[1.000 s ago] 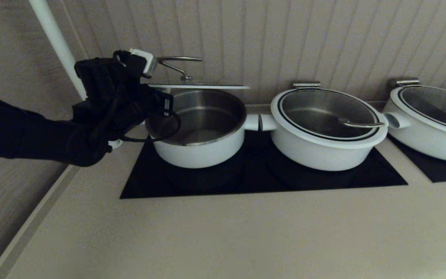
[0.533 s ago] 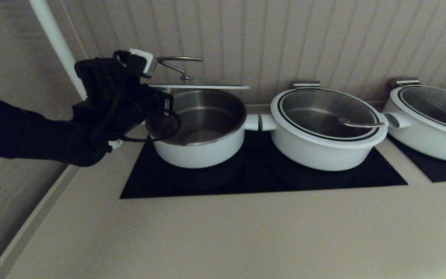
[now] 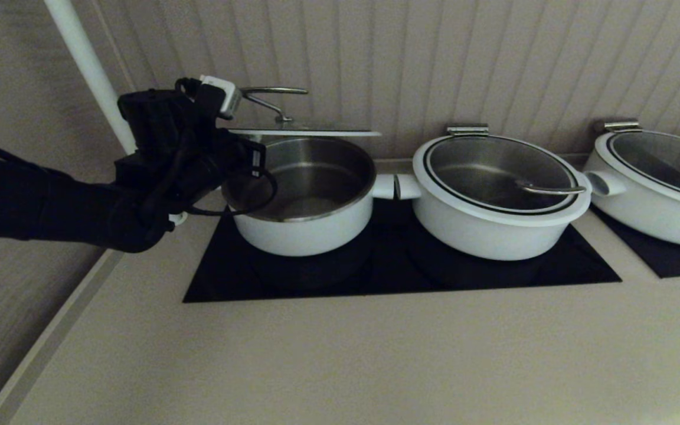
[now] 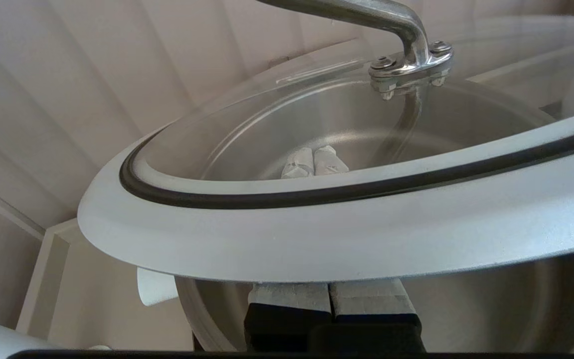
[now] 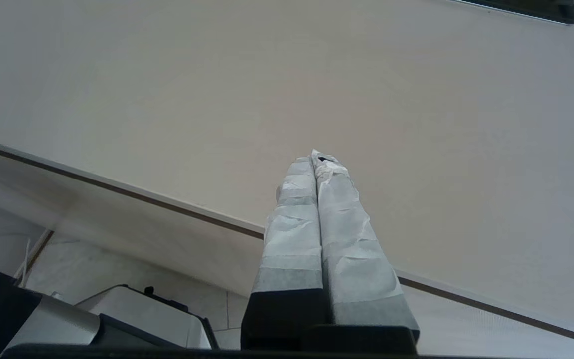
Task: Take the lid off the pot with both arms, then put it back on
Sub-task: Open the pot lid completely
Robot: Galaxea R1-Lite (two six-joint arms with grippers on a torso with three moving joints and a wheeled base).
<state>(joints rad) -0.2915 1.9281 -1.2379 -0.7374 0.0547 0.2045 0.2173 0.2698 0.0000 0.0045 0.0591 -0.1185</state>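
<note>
Glass makes the lid [image 3: 301, 130] heavy, slick and breakable, so the left gripper [image 4: 312, 162], fingers pinched together beneath its rim above the pot [image 3: 304, 195], seems precarious; the steel handle [image 3: 269, 94] grips better, while the right gripper [image 5: 317, 164] idles closed.

Three white pots on the counter: one deep pot [image 3: 301, 195], two wider pots [image 3: 496, 198] [image 3: 659, 183]. Three glass lids: one lifted lid [image 3: 301, 131], two seated lids [image 3: 499, 171] [image 3: 667, 153]. Two black cooktops [image 3: 399, 265] [image 3: 670, 260], one white pole [image 3: 89, 68].

The lid [image 3: 301, 131] hangs well above the pot [image 3: 304, 195], leaving a wide gap over its open mouth. The left hand [image 3: 222, 97] blocks the pot's left side; a wider lidded pot [image 3: 493, 198] crowds its right. The front surface [image 3: 340, 360] lies open.
</note>
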